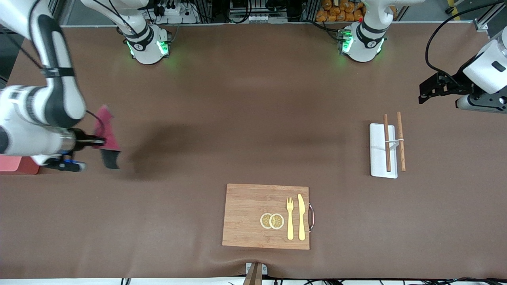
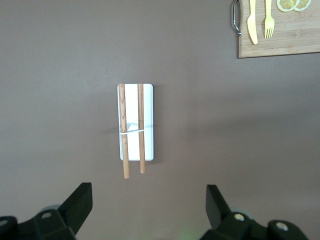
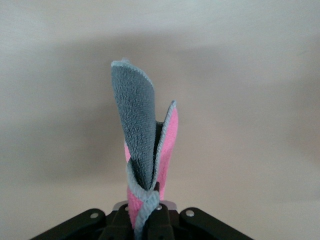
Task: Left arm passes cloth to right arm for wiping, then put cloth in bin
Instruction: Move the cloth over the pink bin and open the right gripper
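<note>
Over the right arm's end of the table, in the front view, the right gripper (image 1: pixel 103 141) holds the cloth (image 1: pixel 106 134) up in the air, red face up and a dark corner hanging. Just beside it, at the table's edge, a piece of the pink bin (image 1: pixel 18 164) shows under the arm, so I judge the handover and wiping done and only the drop left. The left gripper (image 1: pixel 425 93) waits over the other end, near the white tray (image 1: pixel 378 152) with its two wooden sticks (image 1: pixel 387 142). A cutting board (image 1: pixel 253 215) with fork, knife and lemon slices lies nearer the camera, well apart from the bin's approach.

From the left wrist, the left gripper's fingers (image 2: pixel 80 200) stand wide apart with nothing between them, high above the tray and sticks.

From the right wrist, the jaws are clamped on the cloth's folded edge, the grey face curling upward over bare table; the bin is not in sight there.
</note>
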